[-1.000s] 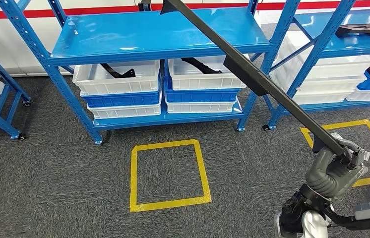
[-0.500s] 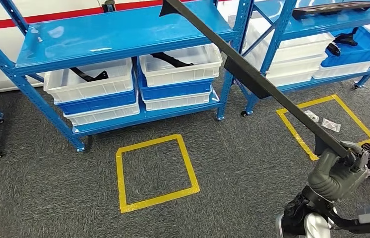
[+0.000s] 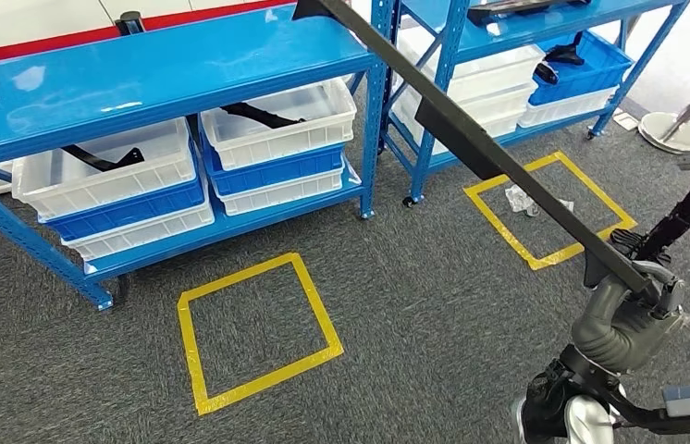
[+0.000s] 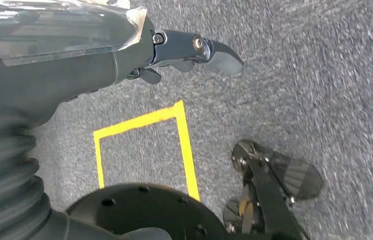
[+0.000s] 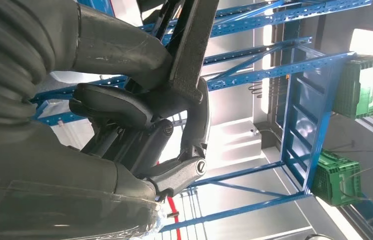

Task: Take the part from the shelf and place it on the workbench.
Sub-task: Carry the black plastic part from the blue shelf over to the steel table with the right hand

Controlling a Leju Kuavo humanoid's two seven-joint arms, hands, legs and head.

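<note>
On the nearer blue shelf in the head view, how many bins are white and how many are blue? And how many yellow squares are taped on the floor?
White bins: 4
Blue bins: 2
Yellow floor squares: 2
Total: 8

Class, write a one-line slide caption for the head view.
Right hand grips one end of a long black part, slanting up past blue shelves holding white bins, above grey carpet marked with yellow tape squares.

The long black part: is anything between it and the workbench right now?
Cannot tell: no workbench is in view. The right hand grips the long black part at its lower end, and the part slants up across the blue shelf, over open carpet.
</note>
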